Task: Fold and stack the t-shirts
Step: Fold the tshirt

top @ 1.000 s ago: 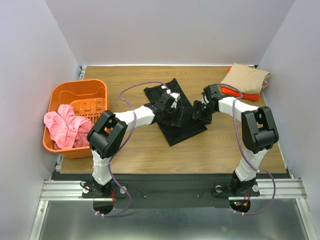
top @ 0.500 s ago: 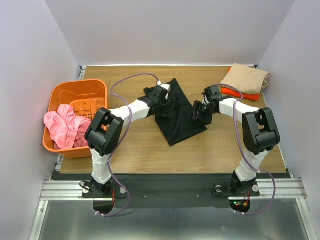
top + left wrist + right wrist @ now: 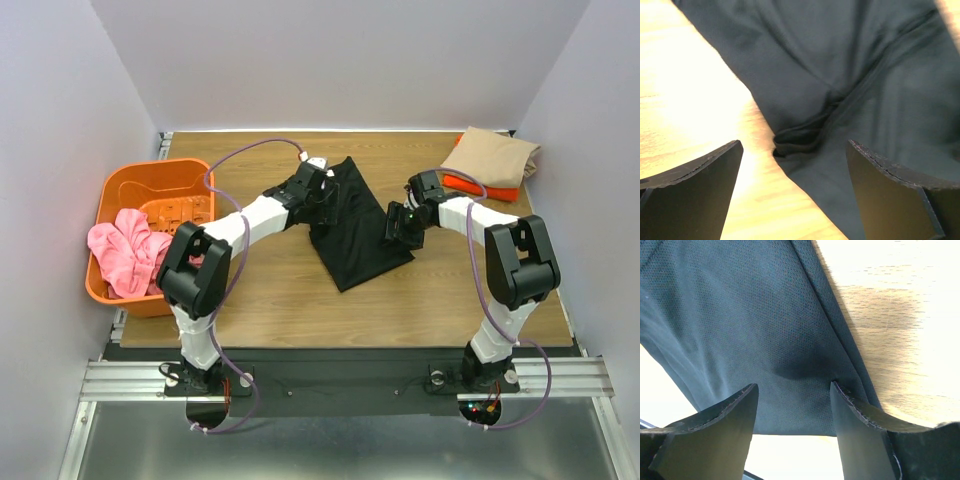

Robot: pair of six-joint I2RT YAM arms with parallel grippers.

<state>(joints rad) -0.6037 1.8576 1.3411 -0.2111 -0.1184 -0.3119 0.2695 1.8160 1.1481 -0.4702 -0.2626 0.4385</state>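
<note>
Left claw [image 3: 792, 145] hangs spread wide over the far left edge of the black t-shirt [image 3: 352, 230], which lies in a rough wedge, partly folded, in the middle of the desk [image 3: 270, 290]. Its wrist view shows a small bunched ridge [image 3: 797, 137] of cloth at the shirt's border, lying between the two fingers, with bare wood just beside it. The right claw [image 3: 792, 387] sits at the shirt's right edge, its fingers partly apart above flat cloth and a hem line, pinching nothing. The tan t-shirt [image 3: 492, 155] rests folded on top of the orange t-shirt [image 3: 478, 186] at the far right corner, well apart from the black one. The black shirt looks thin, light and limp, so it will likely sag and drape from any single hold and may slide on the smooth wood when pushed. The flat middle offers nothing to pinch; the raised ridge on the left and the hem on the right seem the best places to take hold, though a shallow pinch there could catch only the top layer.
</note>
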